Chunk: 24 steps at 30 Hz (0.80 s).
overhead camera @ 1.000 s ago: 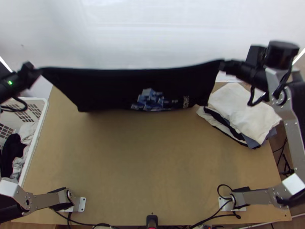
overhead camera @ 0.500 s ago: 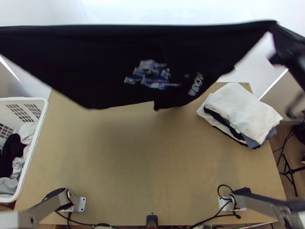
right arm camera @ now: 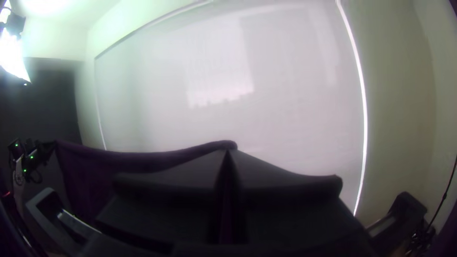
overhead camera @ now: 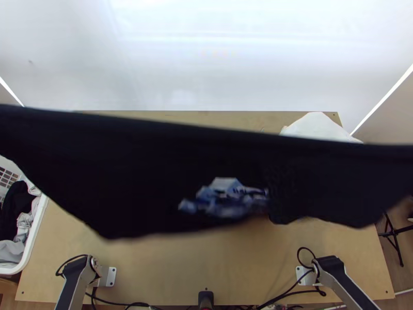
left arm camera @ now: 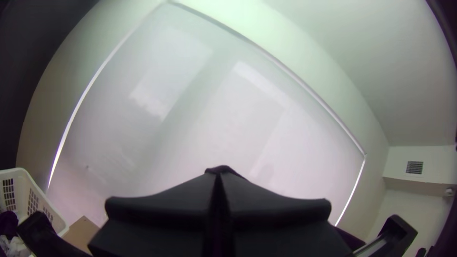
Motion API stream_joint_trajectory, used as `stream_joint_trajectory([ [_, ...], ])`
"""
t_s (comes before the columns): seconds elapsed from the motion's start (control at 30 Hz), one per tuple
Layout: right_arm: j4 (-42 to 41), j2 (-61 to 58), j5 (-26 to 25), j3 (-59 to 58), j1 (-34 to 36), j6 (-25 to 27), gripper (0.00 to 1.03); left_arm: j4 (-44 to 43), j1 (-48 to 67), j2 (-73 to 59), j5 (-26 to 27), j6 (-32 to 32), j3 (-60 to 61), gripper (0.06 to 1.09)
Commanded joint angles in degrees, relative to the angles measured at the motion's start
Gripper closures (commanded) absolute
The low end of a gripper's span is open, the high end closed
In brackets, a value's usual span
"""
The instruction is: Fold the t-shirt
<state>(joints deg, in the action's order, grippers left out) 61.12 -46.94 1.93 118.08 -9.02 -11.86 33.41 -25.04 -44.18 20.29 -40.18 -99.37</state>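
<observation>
T-shirt [overhead camera: 144,181] hanging above the tabletop [overhead camera: 170,268] | risk: could land rumpled if lowered unevenly; could slip loose if overstretched at the pinched ends; a swing could drag it over the white cloth [overhead camera: 317,128] | pose: left tool [left arm camera: 218,178] and right tool [right arm camera: 227,156] raised, well apart, each clamped on an upper end

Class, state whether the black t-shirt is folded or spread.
Spread: the t-shirt hangs wide above the table, its blue print showing. Any fold behind: cannot tell.
</observation>
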Motion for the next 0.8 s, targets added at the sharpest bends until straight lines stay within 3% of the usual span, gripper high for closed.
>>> stream_joint_trajectory([
  [0.0,-1.3,4.0,-0.1,-0.5,3.5,0.5,1.00,-0.4,-0.4,2.6,-1.0,-2.1,0.6,1.05],
  [0.2,-12.7,-2.0,3.3,-8.0,3.0,-3.7,1.00,0.3,0.7,-2.2,0.0,-3.0,1.7,1.05],
  [0.3,-22.6,-8.7,3.7,-14.5,0.7,-5.3,1.00,0.0,2.3,-9.6,0.9,-2.8,3.0,1.05],
  [0.47,-31.7,-23.9,2.0,-15.1,-3.1,-5.6,1.00,0.7,4.8,-25.2,1.5,-0.3,5.2,1.05],
  [0.57,-32.3,-32.5,1.4,-10.1,-3.3,-5.3,1.00,3.7,5.4,-35.4,0.8,1.2,1.8,1.05],
  [0.77,-29.0,-45.2,1.4,0.0,-3.2,-3.2,1.00,19.1,6.7,-55.9,-0.5,5.7,-16.4,1.05],
])
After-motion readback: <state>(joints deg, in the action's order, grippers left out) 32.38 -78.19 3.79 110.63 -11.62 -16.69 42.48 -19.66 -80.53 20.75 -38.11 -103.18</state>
